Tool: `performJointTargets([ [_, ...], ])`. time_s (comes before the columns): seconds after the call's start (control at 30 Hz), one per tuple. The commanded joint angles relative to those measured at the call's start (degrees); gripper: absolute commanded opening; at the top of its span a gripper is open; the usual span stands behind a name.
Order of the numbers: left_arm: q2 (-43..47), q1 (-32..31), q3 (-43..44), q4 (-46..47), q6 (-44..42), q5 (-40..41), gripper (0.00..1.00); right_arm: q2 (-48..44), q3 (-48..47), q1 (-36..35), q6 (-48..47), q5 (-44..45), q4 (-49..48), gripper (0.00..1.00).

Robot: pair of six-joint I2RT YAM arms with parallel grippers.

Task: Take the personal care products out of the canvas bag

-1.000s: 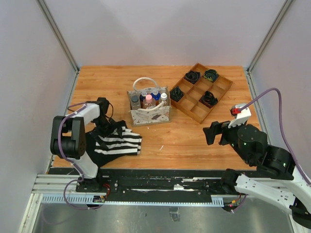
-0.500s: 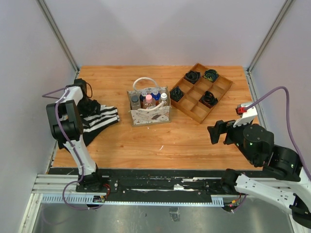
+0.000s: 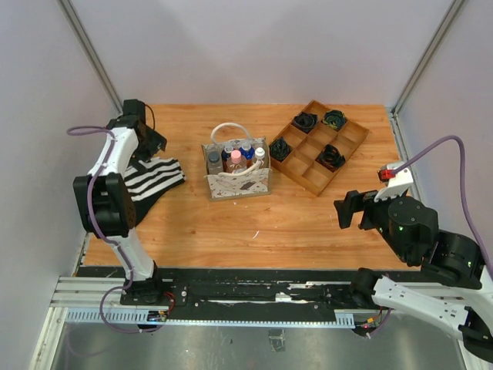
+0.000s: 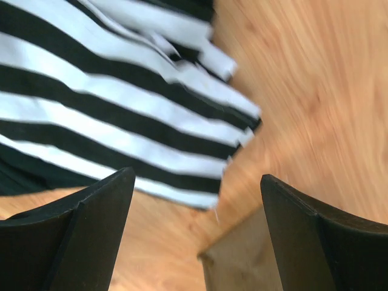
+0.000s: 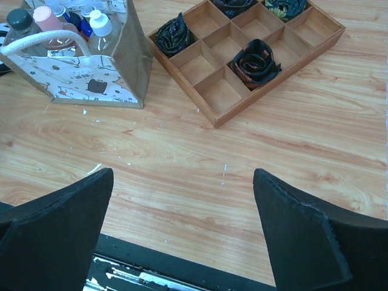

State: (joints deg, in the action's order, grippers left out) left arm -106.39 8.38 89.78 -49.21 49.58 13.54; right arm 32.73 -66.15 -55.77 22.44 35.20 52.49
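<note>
The canvas bag (image 3: 237,179) stands upright mid-table, cream with small dark prints and white loop handles; the right wrist view has it at top left (image 5: 91,82). Several personal care products (image 3: 235,158) stand inside it, clear bottles with pink, blue, white and grey caps (image 5: 45,18). My left gripper (image 3: 152,139) is far off at the back left corner, open and empty (image 4: 197,236), with striped cloth, bare wood and a corner of the bag ahead of it. My right gripper (image 3: 345,210) hangs open and empty over the near right of the table (image 5: 182,233), well short of the bag.
A black-and-white striped cloth (image 3: 150,179) lies crumpled at the left edge (image 4: 121,109). A wooden compartment tray (image 3: 320,146) with dark coiled items sits at the back right (image 5: 242,60). Grey walls close in the table on three sides.
The left arm swung from the near left to the back left corner, and the striped cloth shifted left and back with it. The right arm drifted slightly right.
</note>
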Motion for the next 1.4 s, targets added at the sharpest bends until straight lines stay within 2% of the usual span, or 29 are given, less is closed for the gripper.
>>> performJointTargets([
  [0.0,2.20,-3.08,-4.29,-1.34,-4.57,-5.67,0.90,0.72,-0.50,0.46,0.02,1.98,-0.35,0.98],
  [0.07,1.43,-4.37,-6.44,-2.60,-4.68,-7.10,0.91,1.52,-1.20,0.46,-0.27,1.83,-0.28,0.98],
  [0.2,3.10,-7.05,-15.23,2.88,-4.08,-10.01,0.91,2.34,-0.73,0.48,-0.14,2.09,-0.51,0.98],
  [0.3,1.31,-7.43,-16.43,3.60,-3.87,-9.13,0.91,2.34,-0.43,0.48,0.31,1.81,-1.12,0.99],
  [0.43,-4.06,-6.49,-12.28,2.05,-3.91,-7.71,0.93,1.98,-0.90,0.48,1.06,0.94,-0.81,0.99],
  [0.67,-11.00,-0.16,-2.65,-1.18,-1.71,-1.95,0.93,-1.77,-0.32,0.48,4.30,-0.78,1.05,0.99],
  [0.73,-11.52,2.24,-1.01,-0.64,-1.07,-3.16,0.93,-1.98,-0.73,0.47,4.51,-1.51,1.82,0.99],
  [0.9,-12.06,5.92,2.68,0.88,1.31,-4.95,0.92,2.02,-3.06,0.48,3.93,-1.81,5.47,0.98],
  [1.1,-8.39,2.99,6.30,1.87,-1.10,-6.68,0.89,10.79,-2.63,0.77,4.15,2.15,5.83,0.98],
  [1.13,-6.45,1.59,5.70,2.85,-2.07,-7.29,0.89,13.05,-2.94,1.66,3.95,3.40,5.82,0.98],
  [1.2,-2.49,-1.69,4.73,3.44,-3.63,-7.51,0.89,17.69,-3.95,7.46,2.18,-0.14,4.95,0.98],
  [1.3,3.64,-7.32,2.58,3.80,-5.93,-8.44,0.89,23.94,-3.31,20.27,-2.14,-14.33,-0.85,0.98],
  [1.37,8.45,-11.19,-0.45,5.52,-8.20,-10.69,0.90,27.79,-2.84,26.87,-4.27,-20.61,-5.05,0.98],
])
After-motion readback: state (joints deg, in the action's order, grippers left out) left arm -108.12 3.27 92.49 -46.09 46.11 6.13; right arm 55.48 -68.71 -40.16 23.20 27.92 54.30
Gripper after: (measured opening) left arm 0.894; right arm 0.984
